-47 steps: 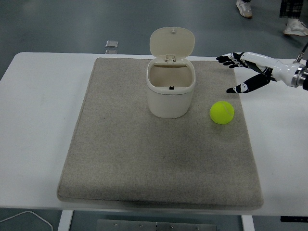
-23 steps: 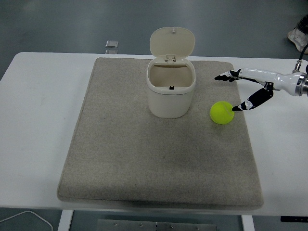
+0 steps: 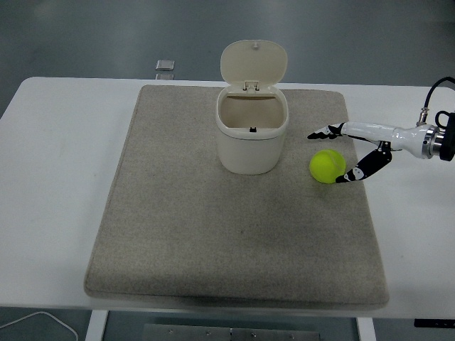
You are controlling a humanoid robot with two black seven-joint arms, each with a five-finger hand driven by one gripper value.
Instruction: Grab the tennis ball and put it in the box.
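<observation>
Since the earlier frames we had brought our right hand down and leftward, from above the mat's far right corner to the tennis ball.

From the head view, the hand reached in from the right edge with its fingers spread wide. The upper fingers stretched past the far side of the ball, and the thumb pointed at its near right side. We bracketed the ball loosely; whether the thumb tip touched it we could not tell, and nothing was gripped.

The tennis ball lay on the grey mat, on its right part, just beside the box and a little nearer to us than the box. It had not shifted from where it lay before.

The box, a cream bin, stood upright on the far middle of the mat. Its lid was swung up and back, so the opening faced upward and showed a bare inside.

The mat covered most of the white counter. A small silver object sat just beyond the counter's far edge, well apart from the box. A white cable curled below the near left corner.
</observation>
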